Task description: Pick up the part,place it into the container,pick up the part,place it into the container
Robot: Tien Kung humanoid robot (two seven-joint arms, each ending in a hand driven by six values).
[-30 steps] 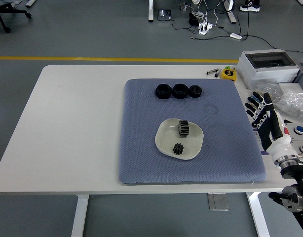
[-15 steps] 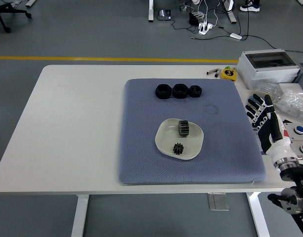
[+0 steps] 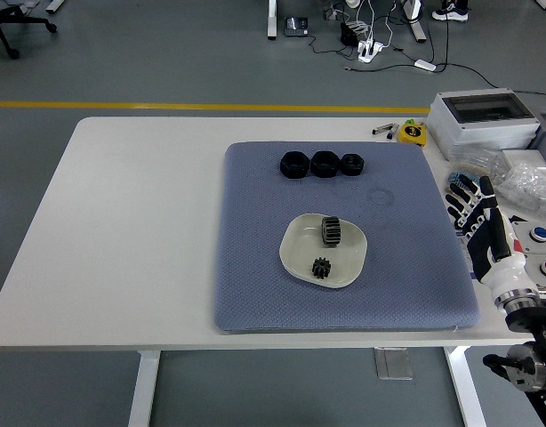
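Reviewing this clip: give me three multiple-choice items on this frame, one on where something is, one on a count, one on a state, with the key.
1. Where is the white dish?
A. on the blue mat
B. on the bare table, left of the mat
C. on the grey box

2. How many gears lie in the dish?
A. none
B. two
C. four

3. What is the right hand doing?
A. gripping a gear
B. open, holding nothing, by the mat's right edge
C. lifting the dish

Key: 1 A, the dish sits mid-mat. 2 B, a larger gear and a smaller gear are inside. 3 B, its fingers are spread and empty.
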